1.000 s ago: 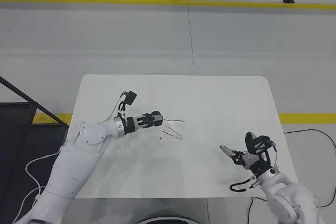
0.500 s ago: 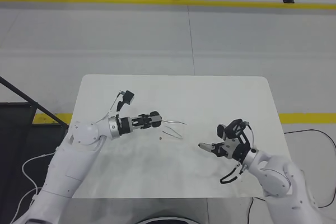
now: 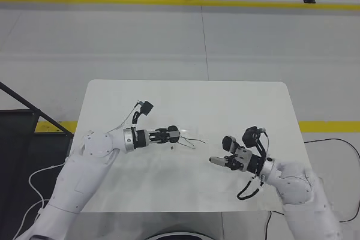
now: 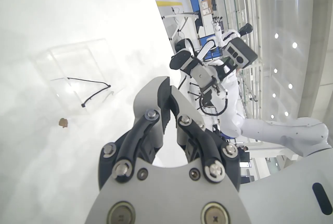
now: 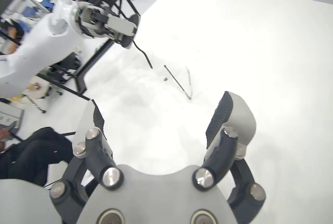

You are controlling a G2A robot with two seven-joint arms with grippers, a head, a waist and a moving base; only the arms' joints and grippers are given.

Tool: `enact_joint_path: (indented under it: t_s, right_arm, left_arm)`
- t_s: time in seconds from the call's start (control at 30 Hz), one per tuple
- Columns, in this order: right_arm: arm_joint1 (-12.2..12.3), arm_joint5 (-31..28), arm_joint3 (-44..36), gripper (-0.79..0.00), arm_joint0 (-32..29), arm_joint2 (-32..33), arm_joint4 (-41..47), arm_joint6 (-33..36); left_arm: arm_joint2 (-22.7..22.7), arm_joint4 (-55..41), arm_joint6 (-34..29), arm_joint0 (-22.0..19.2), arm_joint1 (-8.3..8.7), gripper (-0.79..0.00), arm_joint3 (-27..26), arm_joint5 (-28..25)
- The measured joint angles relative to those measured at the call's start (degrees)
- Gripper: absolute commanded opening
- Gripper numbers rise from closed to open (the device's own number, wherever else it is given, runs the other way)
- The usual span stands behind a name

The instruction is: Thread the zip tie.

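Left gripper (image 3: pixel 174 134) is seen in the top view slightly left of the white table's (image 3: pixel 246 102) centre. Its jaws are closed; in the left wrist view the fingertips (image 4: pixel 164 89) are pressed together. In the right wrist view a short black zip tie (image 5: pixel 142 53) is seen clamped in them, its free end sticking out and drooping towards the tabletop, in the upper left of that frame.

A second zip tie (image 5: pixel 177 83) is lying flat on the table, folded into a narrow V. It is located just right of the left gripper in the top view and is touched by neither gripper. In the left wrist view this tie (image 4: pixel 91 82) is seen left of centre. A small brown fragment (image 4: pixel 63 122) is noted on the table near one of its ends.

Right gripper (image 3: pixel 222 152) is positioned right of the table's centre in the top view, towards the lower edge, and is pointed at the ties. Its jaws are spread wide with nothing held between them (image 5: pixel 161 110). A stretch of bare table separates it from the V-shaped tie.
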Motion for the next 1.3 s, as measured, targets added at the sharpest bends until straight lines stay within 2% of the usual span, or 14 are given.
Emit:
enact_joint_path:
  t_s: [0.1, 0.2, 0.3, 0.53, 0.67, 0.93, 1.2, 1.27, 1.3]
  right_arm:
    - [0.55, -1.07, 4.55, 0.000, 4.50, -1.97, 13.95, 10.90]
    - [0.94, -0.66, 8.04, 0.000, 8.05, -3.24, 24.04, 18.51]
    - [0.96, -0.39, 8.22, 0.000, 8.19, -3.28, 25.35, 18.91]
    - [0.95, -0.25, 8.05, 0.000, 8.03, -3.36, 24.56, 18.58]
    - [0.88, 2.04, 7.75, 0.000, 7.98, -4.98, 24.12, 16.70]
    - [0.74, 4.17, 13.98, 0.000, 13.59, -9.99, 34.31, 23.51]
    - [1.35, 4.97, 17.68, 0.000, 17.39, -14.25, 38.23, 24.19]
    - [1.47, 5.08, 18.41, -0.068, 18.08, -15.07, 38.90, 24.31]
    - [1.55, 5.16, 18.80, -0.132, 18.54, -15.61, 39.22, 24.39]
  left_arm:
    - [0.57, -1.43, -1.65, -0.77, -0.06, -0.785, 0.84, -1.82]
    - [1.15, -0.30, -1.25, -1.43, -0.10, -0.785, 1.21, -3.29]
    - [1.51, 1.96, 0.91, -1.53, -0.13, -0.785, 1.19, -4.06]
    - [1.51, 2.01, 1.03, -1.50, -0.13, -0.785, 1.17, -4.02]
    - [2.11, 3.20, 2.27, -0.77, -0.15, -0.785, -0.46, -3.58]
    - [2.49, 5.81, 3.02, 0.18, 0.15, -0.785, -2.95, -4.46]
    - [3.32, 5.41, 2.88, -0.52, 0.16, -0.785, -2.04, -5.71]
    - [3.51, 5.15, 2.79, -0.73, 0.15, -0.785, -1.80, -6.14]
    - [3.61, 5.00, 2.72, -0.83, 0.15, -0.785, -1.66, -6.34]
